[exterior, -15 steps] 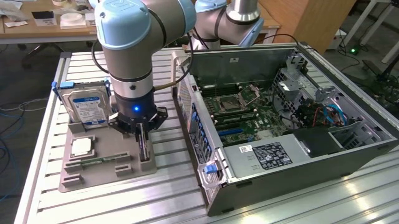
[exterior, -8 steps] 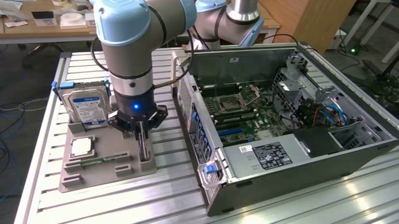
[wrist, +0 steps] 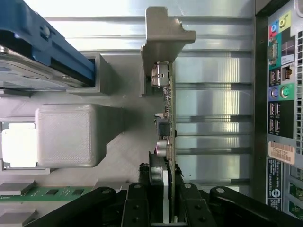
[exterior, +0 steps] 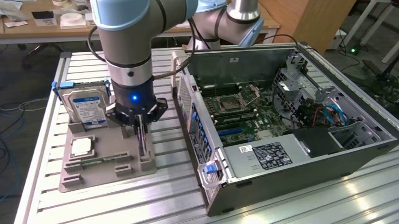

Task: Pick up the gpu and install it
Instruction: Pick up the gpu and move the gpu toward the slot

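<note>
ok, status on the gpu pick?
Gripper jaws shut on thin dark gpu card, standing on edge in grey plastic tray. Silver blue-labelled hard drive stands apart on same tray, not obstructing.

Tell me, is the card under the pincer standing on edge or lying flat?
Standing on edge: the card shows as a thin strip, upright in the grey tray.

I'm working in a robotics lab: a slatted aluminium table [exterior: 281, 205] under my fingers [exterior: 142, 134], an opened desktop computer case [exterior: 299, 177] beside them, wooden desks [exterior: 25, 32] and loose cables [exterior: 11, 111] on the floor [exterior: 25, 70] beyond.
</note>
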`<state>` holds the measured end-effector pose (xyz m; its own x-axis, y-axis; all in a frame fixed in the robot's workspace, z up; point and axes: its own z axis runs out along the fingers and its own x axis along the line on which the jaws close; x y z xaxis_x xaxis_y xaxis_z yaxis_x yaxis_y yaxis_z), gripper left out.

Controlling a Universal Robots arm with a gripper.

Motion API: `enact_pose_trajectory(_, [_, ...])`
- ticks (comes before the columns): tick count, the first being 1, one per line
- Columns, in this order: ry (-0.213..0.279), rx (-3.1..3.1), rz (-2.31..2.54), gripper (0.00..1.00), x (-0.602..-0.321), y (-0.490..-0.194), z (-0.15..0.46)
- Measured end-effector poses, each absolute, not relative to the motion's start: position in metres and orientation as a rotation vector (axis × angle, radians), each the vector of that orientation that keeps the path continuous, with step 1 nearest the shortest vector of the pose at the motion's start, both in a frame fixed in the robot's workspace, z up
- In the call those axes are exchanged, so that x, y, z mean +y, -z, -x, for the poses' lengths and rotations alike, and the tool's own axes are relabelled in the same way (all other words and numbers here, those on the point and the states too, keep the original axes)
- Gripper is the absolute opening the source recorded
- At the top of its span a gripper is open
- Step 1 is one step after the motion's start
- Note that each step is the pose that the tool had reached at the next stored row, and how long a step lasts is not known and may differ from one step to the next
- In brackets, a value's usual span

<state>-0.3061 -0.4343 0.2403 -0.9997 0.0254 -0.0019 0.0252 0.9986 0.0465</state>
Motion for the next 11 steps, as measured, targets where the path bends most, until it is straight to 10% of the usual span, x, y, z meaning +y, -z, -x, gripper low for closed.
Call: enact_pose_trajectory(11, [-0.073,3.138,-0.04,0.28,-0.434,-0.269,0.306])
